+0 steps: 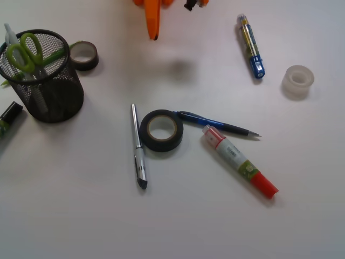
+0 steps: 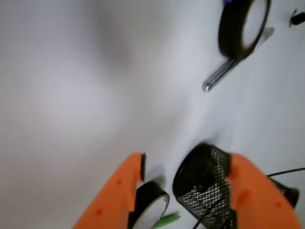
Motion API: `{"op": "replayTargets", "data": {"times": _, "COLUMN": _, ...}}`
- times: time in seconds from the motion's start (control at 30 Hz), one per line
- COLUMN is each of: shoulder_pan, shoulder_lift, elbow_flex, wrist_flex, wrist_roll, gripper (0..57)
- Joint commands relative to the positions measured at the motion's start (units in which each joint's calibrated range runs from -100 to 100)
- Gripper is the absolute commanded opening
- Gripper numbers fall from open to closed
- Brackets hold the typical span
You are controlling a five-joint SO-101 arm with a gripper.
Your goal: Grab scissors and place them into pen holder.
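Note:
The scissors (image 1: 24, 53) stand in the pen holder (image 1: 46, 86) at the far left of the front view, lime-green loop handles up, blades hidden inside the black mesh. The pen holder also shows in the wrist view (image 2: 202, 191), seen between my orange fingers (image 2: 119, 195). My gripper (image 2: 186, 167) is open and empty, high above the table. In the front view both orange fingers show, one only partly, at the top edge.
A black tape roll (image 1: 161, 130) lies mid-table with a silver pen (image 1: 138, 147) and a blue pencil (image 1: 218, 124) beside it. A red glue stick (image 1: 240, 161), a blue marker (image 1: 250, 46), a clear tape roll (image 1: 298, 80) and another dark tape roll (image 1: 84, 55) lie around.

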Motion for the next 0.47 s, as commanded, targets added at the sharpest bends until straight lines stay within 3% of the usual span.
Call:
{"op": "replayTargets", "data": {"times": 0.0, "shoulder_pan": 0.95, "shoulder_lift": -0.37, "elbow_flex": -0.40, "wrist_flex": 1.34, "wrist_roll": 0.05, "gripper": 2.7}}
{"op": "replayTargets", "data": {"times": 0.03, "shoulder_pan": 0.73, "shoulder_lift": -0.37, "elbow_flex": -0.49, "wrist_flex": 1.78, "wrist_roll": 0.05, "gripper": 0.0}}
{"op": "replayTargets", "data": {"times": 0.43, "shoulder_pan": 0.58, "shoulder_lift": -0.37, "elbow_flex": -0.86, "wrist_flex": 3.62, "wrist_roll": 0.05, "gripper": 0.3}}
